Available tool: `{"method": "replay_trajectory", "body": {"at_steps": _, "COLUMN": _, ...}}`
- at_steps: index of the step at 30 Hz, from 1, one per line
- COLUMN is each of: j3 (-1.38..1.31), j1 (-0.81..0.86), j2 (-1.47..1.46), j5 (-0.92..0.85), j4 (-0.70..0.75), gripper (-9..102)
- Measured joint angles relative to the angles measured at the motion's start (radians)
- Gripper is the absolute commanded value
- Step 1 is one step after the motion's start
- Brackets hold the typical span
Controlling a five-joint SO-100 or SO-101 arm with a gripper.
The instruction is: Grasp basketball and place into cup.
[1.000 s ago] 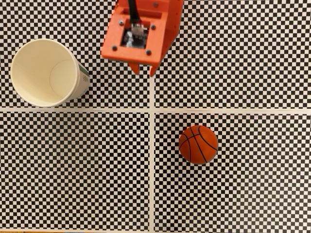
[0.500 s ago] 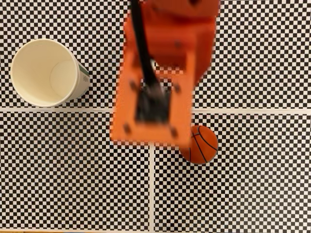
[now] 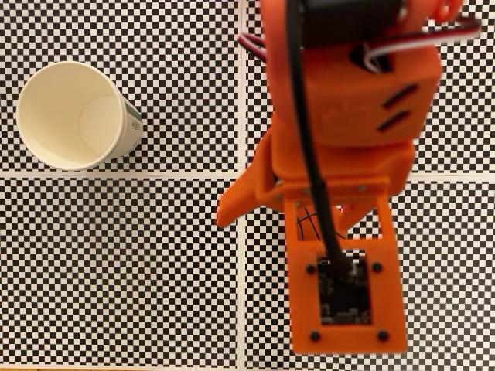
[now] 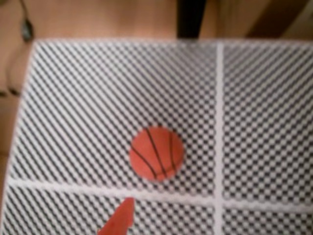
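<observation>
Wrist view: the basketball (image 4: 156,153) sits on the checkered mat (image 4: 254,112), just ahead of one orange fingertip (image 4: 117,220) poking in from the bottom edge.

From the fixed view, the orange arm (image 3: 340,154) hangs right over the ball and hides nearly all of it. I cannot tell if the gripper is wide or narrow. It holds nothing. The cup (image 3: 46,124) stands well apart, at the upper left, and is empty.

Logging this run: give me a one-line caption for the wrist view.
Basketball resting free on the checkered mat, one orange gripper fingertip just short of it.
</observation>
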Motion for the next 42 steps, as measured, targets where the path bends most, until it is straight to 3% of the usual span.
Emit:
{"method": "replay_trajectory", "body": {"at_steps": 3, "j3": -0.147, "j1": -0.012, "j2": -0.078, "j5": 0.026, "j4": 0.166, "gripper": 53}}
{"method": "replay_trajectory", "body": {"at_steps": 10, "j3": -0.193, "j1": -0.032, "j2": -0.103, "j5": 0.103, "j4": 0.245, "gripper": 52}}
{"method": "replay_trajectory", "body": {"at_steps": 14, "j3": -0.195, "j1": -0.032, "j2": -0.137, "j5": 0.094, "j4": 0.261, "gripper": 52}}
{"method": "replay_trajectory", "body": {"at_steps": 32, "j3": -0.419, "j1": -0.089, "j2": -0.42, "j5": 0.117, "j4": 0.247, "gripper": 74}}
{"method": "replay_trajectory", "body": {"at_steps": 42, "j3": -0.575, "j1": -0.103, "j2": -0.565, "j5": 0.143, "j4": 0.242, "gripper": 75}}
